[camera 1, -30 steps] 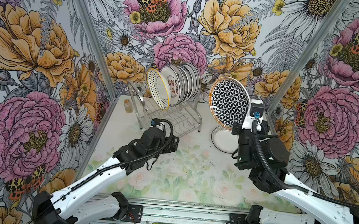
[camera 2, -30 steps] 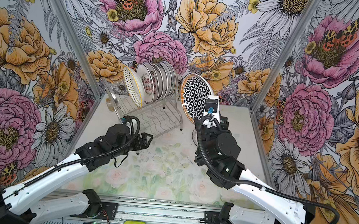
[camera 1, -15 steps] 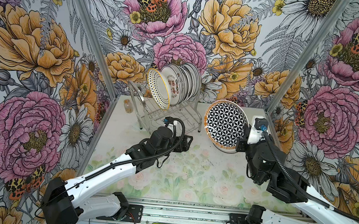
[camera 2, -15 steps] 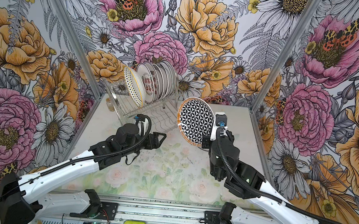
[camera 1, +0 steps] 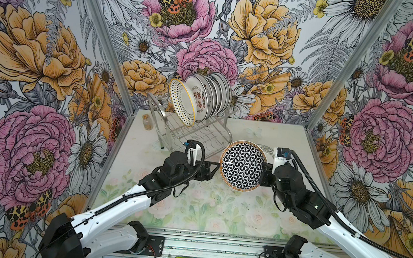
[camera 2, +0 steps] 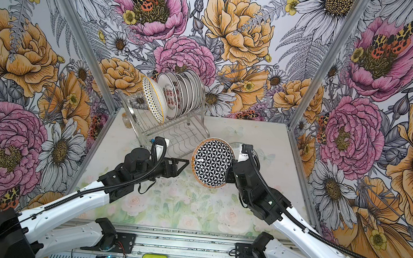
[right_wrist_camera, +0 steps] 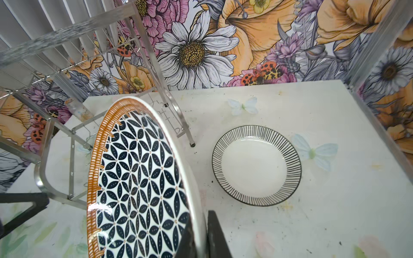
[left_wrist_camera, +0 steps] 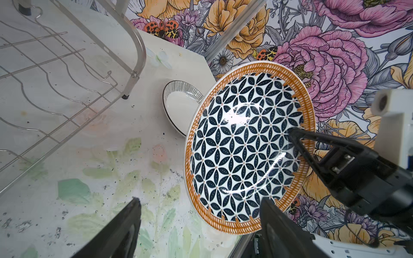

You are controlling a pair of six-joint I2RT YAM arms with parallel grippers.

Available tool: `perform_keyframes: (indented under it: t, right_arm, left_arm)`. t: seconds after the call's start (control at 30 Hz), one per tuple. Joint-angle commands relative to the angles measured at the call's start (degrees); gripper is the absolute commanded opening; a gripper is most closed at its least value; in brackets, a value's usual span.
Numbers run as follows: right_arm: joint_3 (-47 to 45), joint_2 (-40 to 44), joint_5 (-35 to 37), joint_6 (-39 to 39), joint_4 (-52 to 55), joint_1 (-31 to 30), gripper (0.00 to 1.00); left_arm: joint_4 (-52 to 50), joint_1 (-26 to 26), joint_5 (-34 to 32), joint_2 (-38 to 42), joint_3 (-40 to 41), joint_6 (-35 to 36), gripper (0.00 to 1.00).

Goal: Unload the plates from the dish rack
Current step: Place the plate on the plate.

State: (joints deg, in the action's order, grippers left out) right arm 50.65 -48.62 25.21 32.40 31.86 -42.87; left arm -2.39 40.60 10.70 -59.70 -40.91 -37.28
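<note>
Since a second ago the lattice plate (camera 1: 242, 165) has dropped in front of the dish rack (camera 1: 199, 134), gripped by the right pincer (left_wrist_camera: 296, 137); the left pincer (camera 2: 182, 167) gapes beside it. Transfer step; next, likely, a level set-down.

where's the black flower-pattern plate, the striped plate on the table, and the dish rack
patterned plate (camera 1: 241, 168), in a top view, centre of its face
striped plate (right_wrist_camera: 256, 165), right wrist view, its white middle
dish rack (camera 1: 199, 137), in a top view, lower tier wires
</note>
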Motion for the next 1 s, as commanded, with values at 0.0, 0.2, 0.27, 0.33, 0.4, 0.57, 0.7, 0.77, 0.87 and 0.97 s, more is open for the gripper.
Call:
perform_keyframes:
  t: [0.0, 0.2, 0.27, 0.33, 0.4, 0.57, 0.7, 0.77, 0.87, 0.97]
  right_arm:
    - [0.3, 2.6, -8.5, 6.7, -9.6, 1.6, 0.00]
    - [-1.3, 0.9, -15.3, 9.3, -12.8, 3.7, 0.00]
    - [-1.8, 0.3, -16.5, 9.7, -14.3, 3.8, 0.00]
    - [-2.3, -0.1, -17.8, 10.2, -15.9, 4.2, 0.00]
    - [-2.6, -0.4, -18.9, 10.7, -16.9, 4.5, 0.00]
    - [-3.5, -1.2, -21.7, 12.1, -18.7, 6.0, 0.00]
    - [-4.5, -2.2, -22.2, 12.4, -19.7, 6.6, 0.00]
    - [-4.8, -2.7, -22.4, 12.3, -20.2, 6.7, 0.00]
    - [-4.9, -3.7, -22.5, 12.1, -21.0, 7.0, 0.00]
    - [-4.7, -4.6, -22.9, 11.7, -22.0, 7.2, 0.00]
  left_arm:
    - [4.5, -0.9, 4.7, -1.3, 0.7, 0.8, 0.83]
    - [8.9, -1.6, 7.9, -3.3, 1.9, 0.0, 0.82]
    - [9.2, -1.7, 8.4, -4.1, 1.7, 0.0, 0.80]
    - [9.5, -2.1, 9.2, -5.3, 1.4, -0.2, 0.77]
    - [10.6, -2.6, 10.3, -6.1, 1.5, -0.6, 0.75]
    - [11.5, -3.2, 11.8, -7.2, 1.7, -1.2, 0.54]
    - [10.7, -3.4, 11.3, -6.6, 2.1, -1.7, 0.37]
    - [10.1, -3.4, 11.5, -6.6, 2.0, -1.7, 0.31]
    - [8.3, -3.5, 11.6, -7.0, 1.4, -1.4, 0.23]
    - [7.1, -3.7, 12.0, -7.9, 0.6, -1.3, 0.04]
